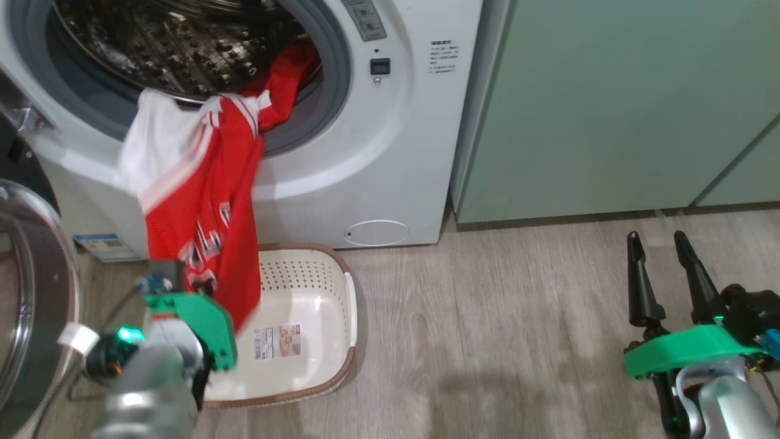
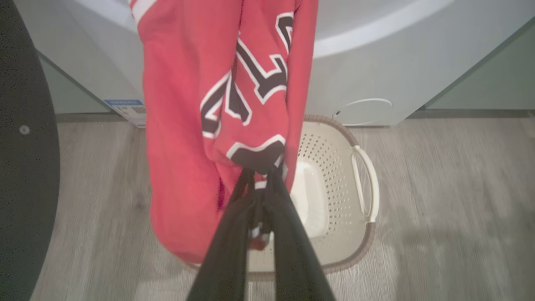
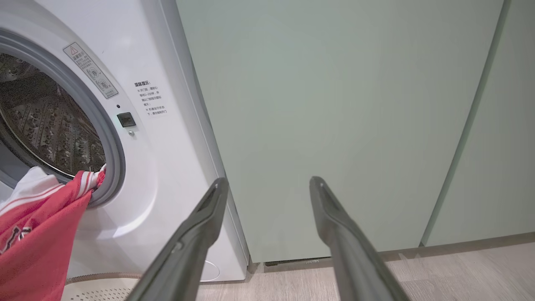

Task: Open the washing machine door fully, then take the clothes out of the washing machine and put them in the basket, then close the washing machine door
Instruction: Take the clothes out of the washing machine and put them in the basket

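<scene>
The red jersey (image 1: 207, 213) hangs out of the white washing machine (image 1: 378, 152) over the grey gasket, its lower end draped above the cream basket (image 1: 329, 286) on the floor. My left gripper (image 2: 261, 173) is shut on the jersey's (image 2: 200, 125) lower fold, just above the basket (image 2: 334, 167); in the head view its fingers are hidden behind its green wrist mount. The washing machine door (image 1: 30, 292) stands swung open at the far left. My right gripper (image 1: 661, 241) stands open at the lower right, holding nothing, fingers (image 3: 196, 234) pointing at the cabinet.
Pale green cabinets (image 1: 609, 110) stand right of the washer. A small round white panel (image 1: 376, 232) sits low on the washer front. A blue label sticker (image 1: 103, 247) shows near the washer's lower left. Wood-look floor (image 1: 499, 341) stretches between the basket and my right arm.
</scene>
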Controlling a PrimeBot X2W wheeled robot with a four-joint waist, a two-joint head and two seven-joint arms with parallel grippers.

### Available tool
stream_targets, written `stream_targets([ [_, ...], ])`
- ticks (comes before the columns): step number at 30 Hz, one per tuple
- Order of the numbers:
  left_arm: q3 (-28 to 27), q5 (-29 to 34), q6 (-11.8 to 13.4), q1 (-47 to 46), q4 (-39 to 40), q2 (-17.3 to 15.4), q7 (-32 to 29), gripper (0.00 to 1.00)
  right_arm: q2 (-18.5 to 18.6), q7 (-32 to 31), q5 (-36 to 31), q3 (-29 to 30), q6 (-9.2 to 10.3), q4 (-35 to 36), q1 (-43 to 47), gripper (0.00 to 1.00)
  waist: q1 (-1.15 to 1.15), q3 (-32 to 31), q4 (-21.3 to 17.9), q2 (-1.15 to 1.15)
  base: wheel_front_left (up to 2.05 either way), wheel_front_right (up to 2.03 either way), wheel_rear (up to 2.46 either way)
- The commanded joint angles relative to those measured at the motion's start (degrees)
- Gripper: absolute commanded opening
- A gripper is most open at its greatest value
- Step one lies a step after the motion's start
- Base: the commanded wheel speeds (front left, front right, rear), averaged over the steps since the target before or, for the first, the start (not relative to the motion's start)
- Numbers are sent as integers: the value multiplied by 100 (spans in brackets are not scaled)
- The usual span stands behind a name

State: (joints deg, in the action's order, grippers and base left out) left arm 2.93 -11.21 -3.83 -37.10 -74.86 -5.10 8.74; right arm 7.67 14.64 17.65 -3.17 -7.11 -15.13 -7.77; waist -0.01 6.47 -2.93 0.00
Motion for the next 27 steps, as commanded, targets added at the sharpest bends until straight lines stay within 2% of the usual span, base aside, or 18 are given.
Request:
stream_targets([
  [1,-34,-28,-46,43,95,-81,-60,0,131,36,10,-128,-37,191,-31,100,1,15,47,0,0,0,0],
  [8,63,-135,-197,446,92,39,-482,0,198,36,34,-207,-37,245,-201,100,1,346,-52,0,0,0,0],
  [14,-39,-322,-225,355,91,-49,-541,0,230,36,42,-211,-37,302,-413,100,1,855,-235,0,0,0,0],
  [27,-191,-523,48,-823,99,-550,-344,0,229,36,58,-193,-37,508,-1051,100,1,2450,-674,0,0,0,0],
])
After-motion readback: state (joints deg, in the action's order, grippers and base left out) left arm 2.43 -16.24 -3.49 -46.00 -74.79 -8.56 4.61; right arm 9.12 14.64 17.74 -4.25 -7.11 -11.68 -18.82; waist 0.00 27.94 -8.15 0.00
